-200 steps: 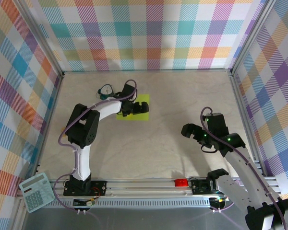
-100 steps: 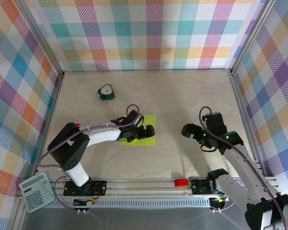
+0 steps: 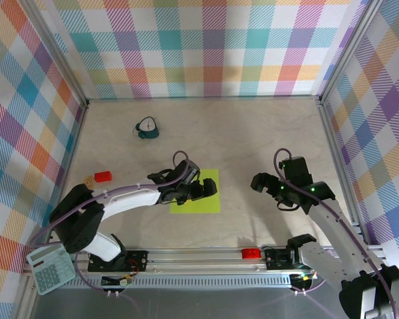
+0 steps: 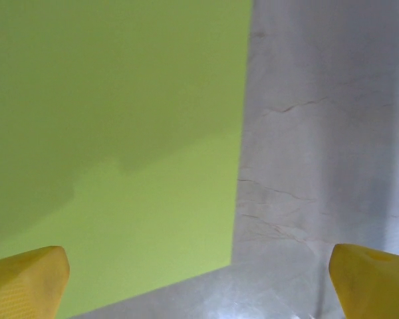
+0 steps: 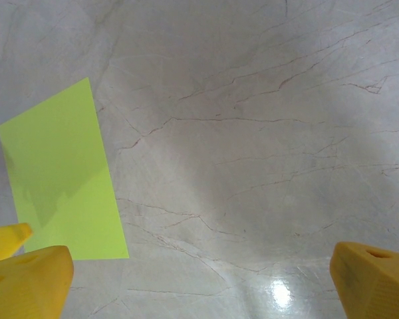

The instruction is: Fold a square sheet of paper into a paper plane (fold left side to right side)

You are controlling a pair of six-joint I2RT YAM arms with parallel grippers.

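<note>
At the left gripper: yellow fingers spread wide, holding nothing, low over the far part of the sheet; contact cannot be told
Beneath it, square sheet of thin lime yellow-green paper: flat and unfolded on the pale marble-patterned tabletop, near the front centre, between the two arms
Left wrist view: one fingertip over paper, the other over bare table, a sheet edge running between them
Right gripper: likewise wide and empty, well apart to the sheet's right, facing it
Step in hand (judged): fold not yet begun; left edge to meet right edge
Doing it well (judged): pinch only the left edge, carry it over in a low arc, match corners before pressing; the right gripper could pin the right edge so the thin paper does not slide; crease from the middle outward
</note>
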